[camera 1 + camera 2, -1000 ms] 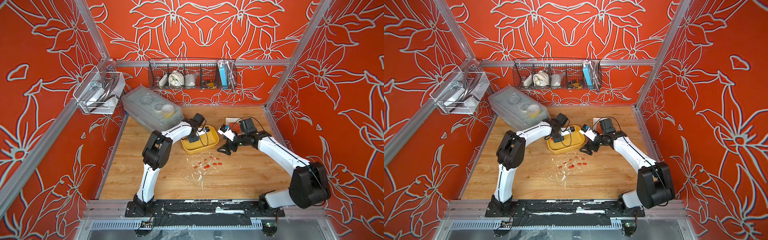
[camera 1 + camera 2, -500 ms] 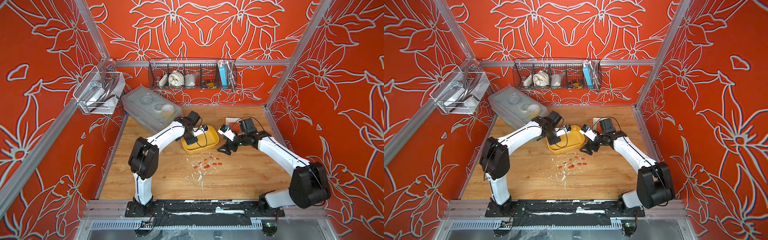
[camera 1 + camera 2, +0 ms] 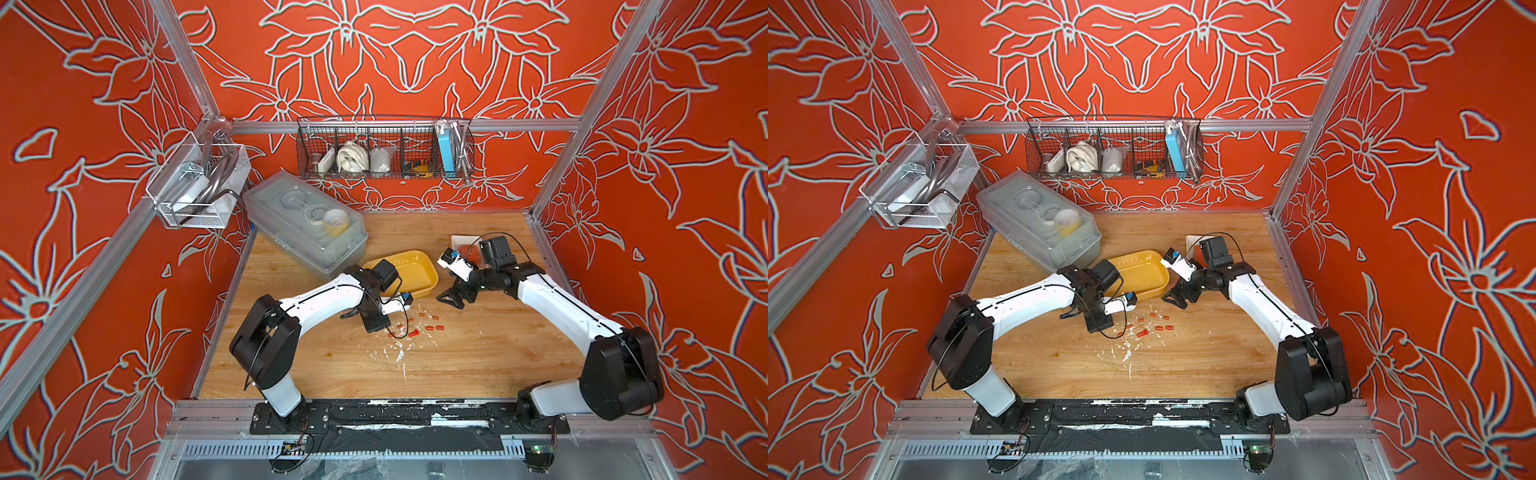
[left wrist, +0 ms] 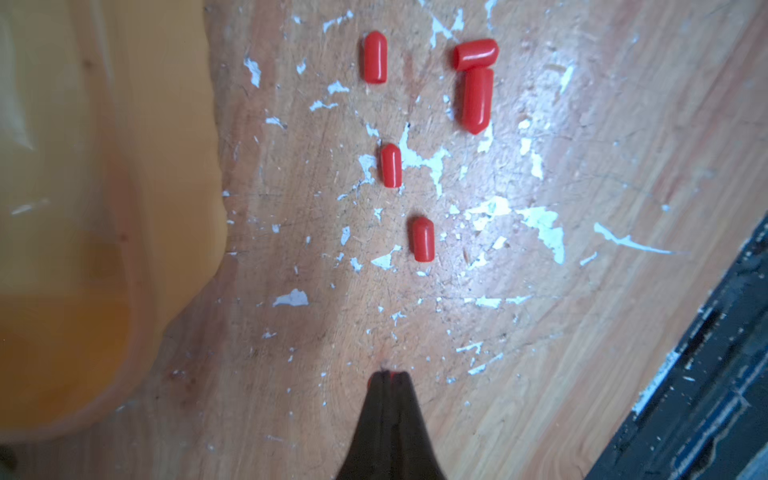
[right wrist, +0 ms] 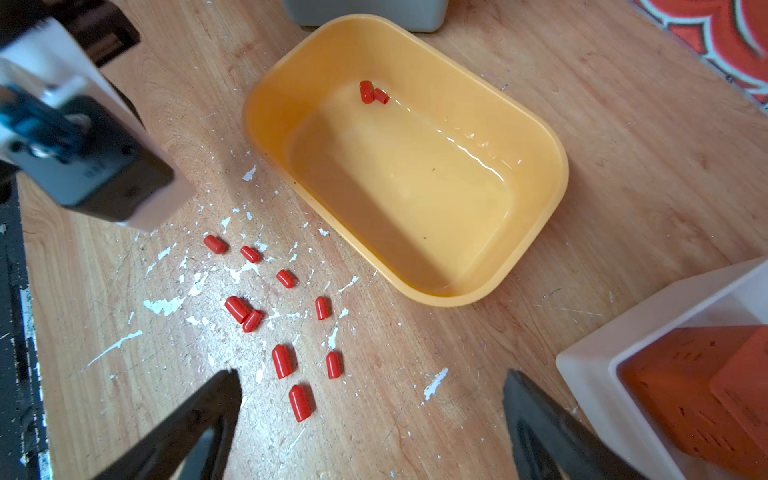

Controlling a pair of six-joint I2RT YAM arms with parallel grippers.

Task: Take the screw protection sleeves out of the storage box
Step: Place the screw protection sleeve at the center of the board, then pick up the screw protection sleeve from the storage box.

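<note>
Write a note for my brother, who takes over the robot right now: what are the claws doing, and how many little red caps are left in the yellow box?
Left claw: shut, low over the table beside the storage box. A red sliver between its tips suggests it pinches one screw protection sleeve.
Right claw: open and empty, above the loose sleeves.
Done: nine loose sleeves lie on the table in the right wrist view.
Left: two last sleeves lie touching in a corner of the storage box. Probably put down the pinched one, then fetch those two.
</note>
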